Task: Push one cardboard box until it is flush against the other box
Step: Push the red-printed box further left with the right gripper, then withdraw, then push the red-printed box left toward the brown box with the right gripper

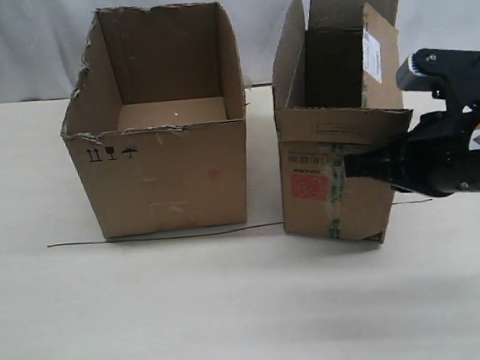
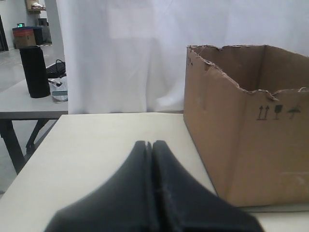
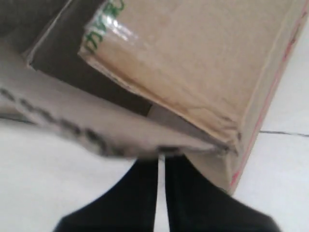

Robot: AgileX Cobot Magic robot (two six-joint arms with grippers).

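The narrower carton (image 1: 318,198) with upright flaps, a red label and green-printed tape stands on the right of the table. The wider torn-rimmed box (image 1: 171,170) stands left of it, a narrow strip of table between them. My right gripper (image 1: 349,167) is shut, its tips against the narrow carton's front below the folded flap. In the right wrist view the right gripper (image 3: 161,159) touches that carton (image 3: 193,63) near its red-striped corner. Seen from the left wrist, my left gripper (image 2: 148,143) is shut and empty, apart from the wide box (image 2: 241,145). The exterior view does not show it.
A thin dark wire (image 1: 169,235) lies on the pale table (image 1: 236,316) along the boxes' front. White curtain hangs behind. Beyond the table's left edge stands a side table with a black cylinder (image 2: 35,71).
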